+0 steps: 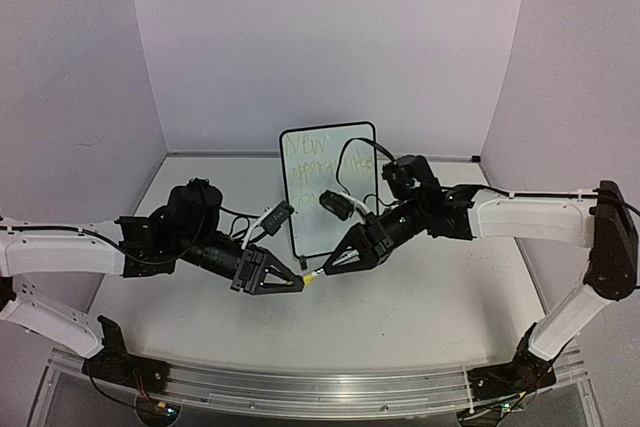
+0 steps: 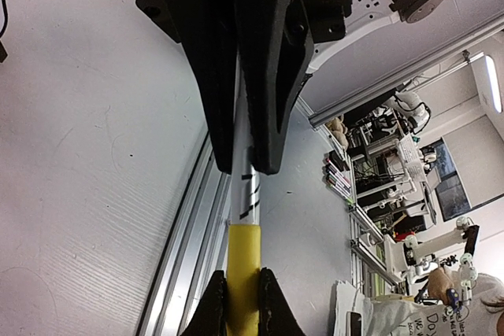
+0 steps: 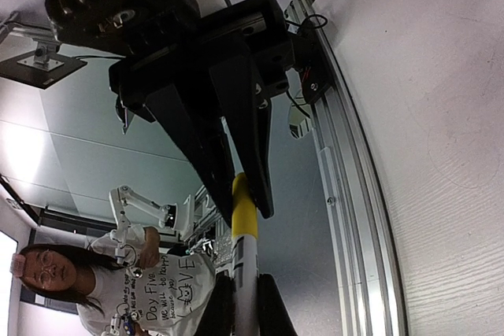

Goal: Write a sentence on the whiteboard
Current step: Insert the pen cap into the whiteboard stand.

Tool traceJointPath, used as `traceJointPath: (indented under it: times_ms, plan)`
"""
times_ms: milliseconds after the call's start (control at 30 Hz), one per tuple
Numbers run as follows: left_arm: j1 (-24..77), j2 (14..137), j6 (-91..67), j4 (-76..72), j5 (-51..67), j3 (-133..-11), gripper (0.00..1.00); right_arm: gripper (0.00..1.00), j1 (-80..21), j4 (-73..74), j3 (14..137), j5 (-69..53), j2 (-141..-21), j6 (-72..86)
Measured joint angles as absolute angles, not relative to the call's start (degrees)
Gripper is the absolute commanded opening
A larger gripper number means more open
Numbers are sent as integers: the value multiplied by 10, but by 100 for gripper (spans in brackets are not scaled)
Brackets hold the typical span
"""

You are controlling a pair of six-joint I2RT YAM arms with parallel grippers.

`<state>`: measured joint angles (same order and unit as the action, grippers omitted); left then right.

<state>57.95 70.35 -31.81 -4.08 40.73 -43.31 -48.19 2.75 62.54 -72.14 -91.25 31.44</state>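
Now, just in front of the whiteboard [image 1: 308, 232] with its sentence [image 1: 312, 161], the left gripper [image 1: 295, 284] is squeezing the yellow cap [image 2: 246, 194], the right gripper [image 1: 323, 273] is squeezing the marker barrel [image 3: 243, 208]; both should be pushing straight together.

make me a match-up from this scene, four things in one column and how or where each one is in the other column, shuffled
Things:
1. left gripper
2. right gripper
3. whiteboard
4. sentence

States:
A. faint yellow-green lines of handwriting
B. shut on the yellow cap
C. standing upright beyond both grippers
D. shut on the white marker barrel

Pairs: 1-B, 2-D, 3-C, 4-A
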Motion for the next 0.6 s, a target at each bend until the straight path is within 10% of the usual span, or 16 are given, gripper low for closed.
traceJointPath:
  times_ms: [333, 600]
  plan:
    - [580, 707, -314, -28, 419, -433, 0, 3, -488, 31, 625, -721, -918, 314]
    - [557, 692, -278, 12, 366, -430, 0, 67, -485, -1, 624, -649, -915, 308]
